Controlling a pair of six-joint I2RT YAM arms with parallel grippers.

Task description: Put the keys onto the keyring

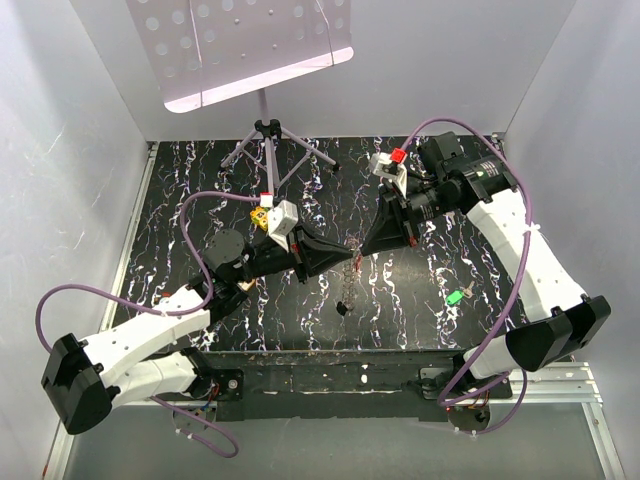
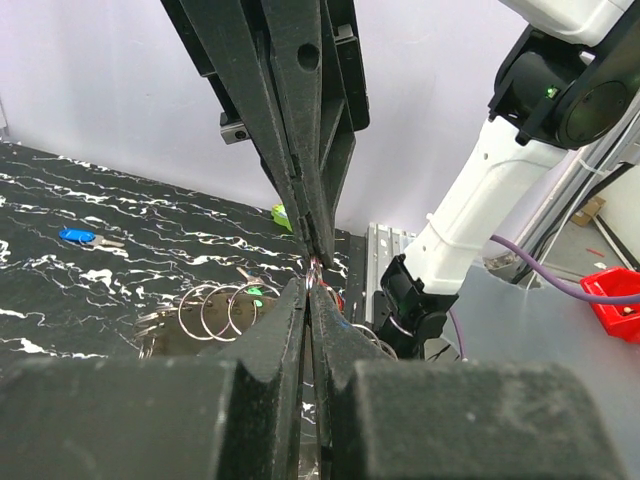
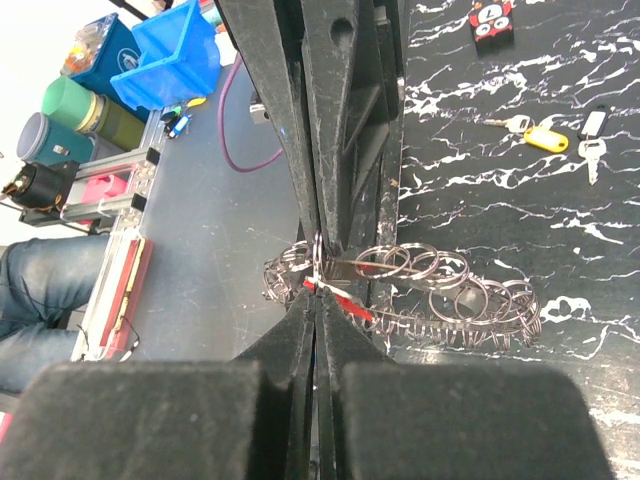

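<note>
Left gripper (image 2: 308, 290) pinches keyring (image 3: 317, 262); right gripper (image 3: 318, 300) shut, apparently on red key (image 3: 347, 305) — keep tips aligned, thread key w/ small twists — no tugging.

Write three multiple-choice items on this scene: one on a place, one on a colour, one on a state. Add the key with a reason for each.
1. Where are the tips of the left gripper and the right gripper?
A. Meeting over the middle of the table
B. Parked by their bases
C. At opposite far corners

2. What colour is the head of the key lying on the table to the right of both grippers in the top view?
A. Orange
B. Green
C. White

3. How do the right gripper's jaws stand?
A. Wide open
B. Out of every view
C. Shut

Key:
1 A: the top view shows them tip to tip at mid-table.
2 B: its head is bright green against the black top.
3 C: the right wrist view shows no gap between them.
</note>
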